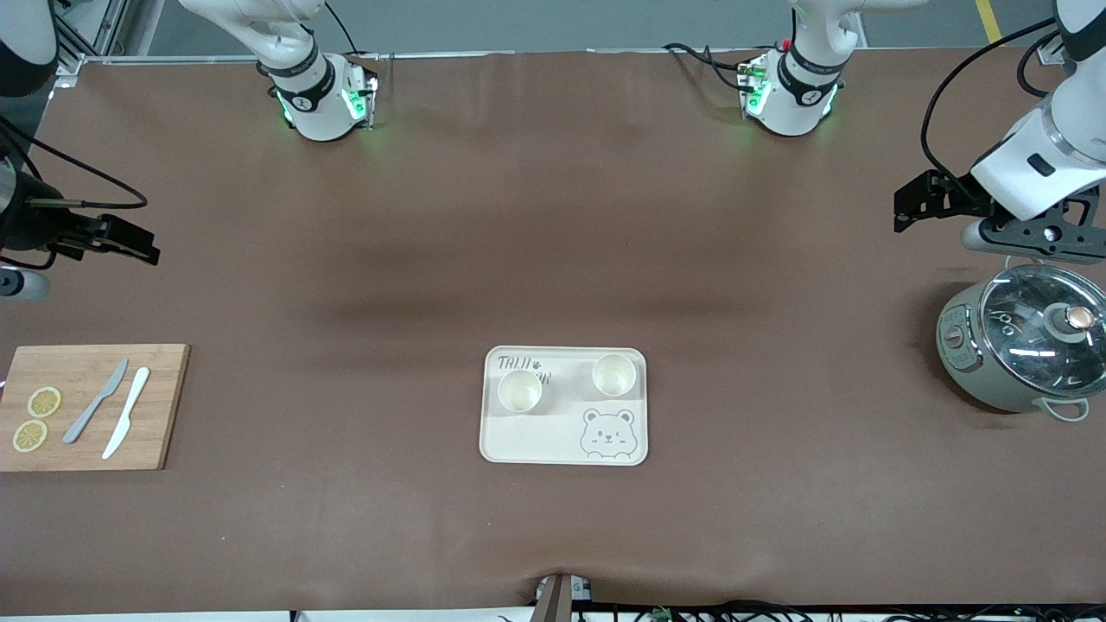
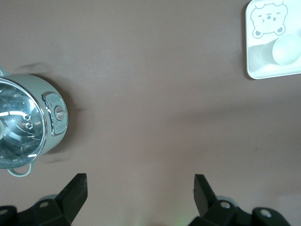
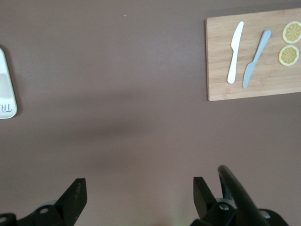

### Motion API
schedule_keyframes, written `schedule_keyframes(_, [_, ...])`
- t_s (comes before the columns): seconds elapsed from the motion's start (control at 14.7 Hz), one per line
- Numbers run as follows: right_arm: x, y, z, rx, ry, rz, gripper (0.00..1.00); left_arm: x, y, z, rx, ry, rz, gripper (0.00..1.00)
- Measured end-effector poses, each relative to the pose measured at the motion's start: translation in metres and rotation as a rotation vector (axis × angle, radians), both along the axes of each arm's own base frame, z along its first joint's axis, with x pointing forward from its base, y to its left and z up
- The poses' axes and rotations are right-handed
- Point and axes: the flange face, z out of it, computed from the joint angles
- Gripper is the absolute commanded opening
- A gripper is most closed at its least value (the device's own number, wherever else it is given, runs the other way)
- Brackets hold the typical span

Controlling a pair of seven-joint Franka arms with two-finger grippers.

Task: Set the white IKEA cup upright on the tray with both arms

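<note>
The cream tray (image 1: 536, 441) with a bear drawing lies in the middle of the table. Two white cups stand upright on it, mouths up: one (image 1: 519, 390) toward the right arm's end, the other (image 1: 614, 374) toward the left arm's end. My left gripper (image 1: 900, 212) is open and empty, up over bare table beside the pot. Its wrist view (image 2: 139, 188) shows the tray's corner (image 2: 254, 70) and one cup (image 2: 288, 49). My right gripper (image 1: 149, 250) is open and empty over bare table at the right arm's end. Its wrist view (image 3: 139, 190) shows the tray's edge (image 3: 5, 94) and the cutting board.
A grey-green pot with a glass lid (image 1: 1028, 345) stands at the left arm's end. A wooden cutting board (image 1: 86, 436) at the right arm's end holds two knives and two lemon slices. The brown table cover (image 1: 553, 259) stretches between them.
</note>
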Motion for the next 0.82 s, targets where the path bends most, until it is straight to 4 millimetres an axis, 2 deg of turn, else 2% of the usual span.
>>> schedule_keyframes(0.2, [-0.006, -0.011, 0.004, -0.003, -0.003, -0.020, 1.00, -0.001, 0.000, 0.000, 0.001, 0.004, 0.008, 1.00])
schedule_keyframes(0.82, [-0.005, -0.002, 0.010, -0.002, -0.040, -0.003, 1.00, -0.001, 0.002, 0.000, 0.001, 0.006, 0.013, 1.00])
